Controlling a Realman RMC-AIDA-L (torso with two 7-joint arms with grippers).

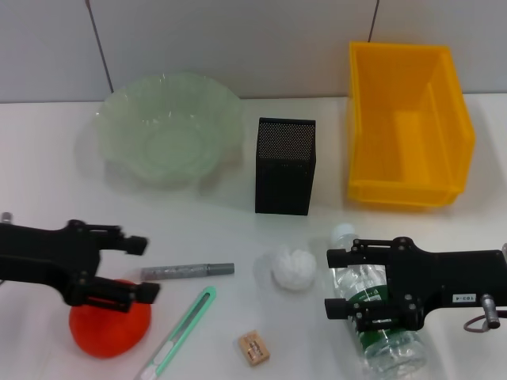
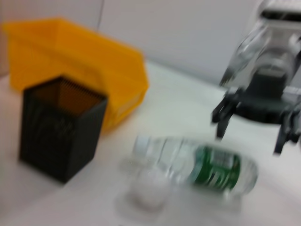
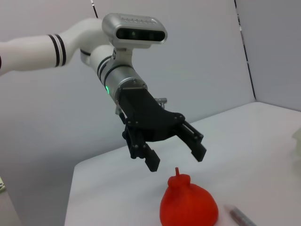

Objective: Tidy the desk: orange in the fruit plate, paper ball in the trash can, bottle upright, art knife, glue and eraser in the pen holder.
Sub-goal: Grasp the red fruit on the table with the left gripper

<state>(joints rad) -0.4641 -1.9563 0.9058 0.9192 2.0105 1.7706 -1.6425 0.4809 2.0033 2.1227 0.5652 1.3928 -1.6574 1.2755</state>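
The orange (image 1: pixel 109 328) lies at the front left, and my left gripper (image 1: pixel 142 269) hovers open just above it; the right wrist view shows this gripper (image 3: pixel 176 157) over the orange (image 3: pixel 188 206). A clear bottle (image 1: pixel 380 321) with a green label lies on its side at the front right, beneath my open right gripper (image 1: pixel 331 283). Between the arms lie the grey glue stick (image 1: pixel 188 271), the green art knife (image 1: pixel 178 332), the tan eraser (image 1: pixel 253 348) and the white paper ball (image 1: pixel 293 269). The left wrist view shows the bottle (image 2: pixel 202 165), paper ball (image 2: pixel 149 190) and right gripper (image 2: pixel 249 134).
A pale green glass fruit plate (image 1: pixel 119 119) stands at the back left. The black mesh pen holder (image 1: pixel 285 166) is at the middle back. The yellow bin serving as trash can (image 1: pixel 408 182) stands at the back right. A grey wall closes the far edge.
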